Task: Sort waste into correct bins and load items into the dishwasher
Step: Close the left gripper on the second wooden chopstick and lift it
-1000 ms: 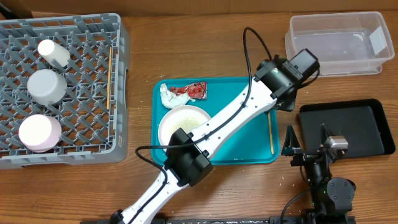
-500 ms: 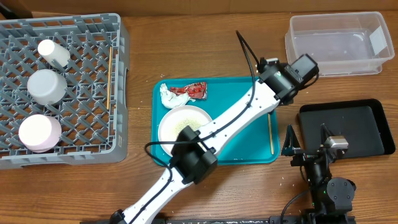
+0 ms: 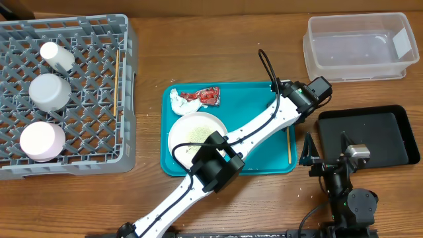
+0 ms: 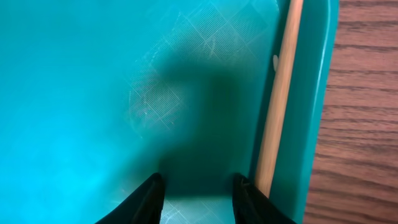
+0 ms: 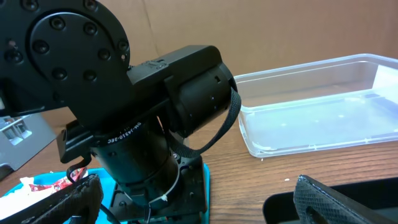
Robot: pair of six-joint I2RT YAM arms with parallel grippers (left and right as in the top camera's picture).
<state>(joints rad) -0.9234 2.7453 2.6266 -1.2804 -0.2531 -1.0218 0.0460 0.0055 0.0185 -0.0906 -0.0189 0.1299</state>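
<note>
The left claw (image 4: 199, 199) hangs low over the floor of the teal tray (image 4: 93, 74). Its two black fingertips (image 4: 152, 198) stand partly apart, and only bare tray and their own shadow show in the gap, so it grips nothing.

Just outside the finger on the right of the wrist view lies a wooden chopstick (image 4: 278, 106). It is close beside that fingertip, though I cannot tell whether they touch. The stick rests in the crease where the tray floor rises to the rim (image 4: 314, 93). Its long axis runs away ahead of the claw, nearly in line with the claw's reach, so the jaws would close across it. A white speck (image 4: 274, 60), perhaps a rice grain, sits against it further ahead.

As I judge it, the claw needs a small sideways shift toward the rim to bring the stick into the gap, and the rim wall may crowd the outer finger.

Beyond the rim is the wooden table (image 4: 367, 124). The right claw (image 5: 202, 199) waits past that edge, spread wide and empty, farther from the stick than the left. Far off on the opposite side sits the grey dish rack (image 3: 129, 99).
</note>
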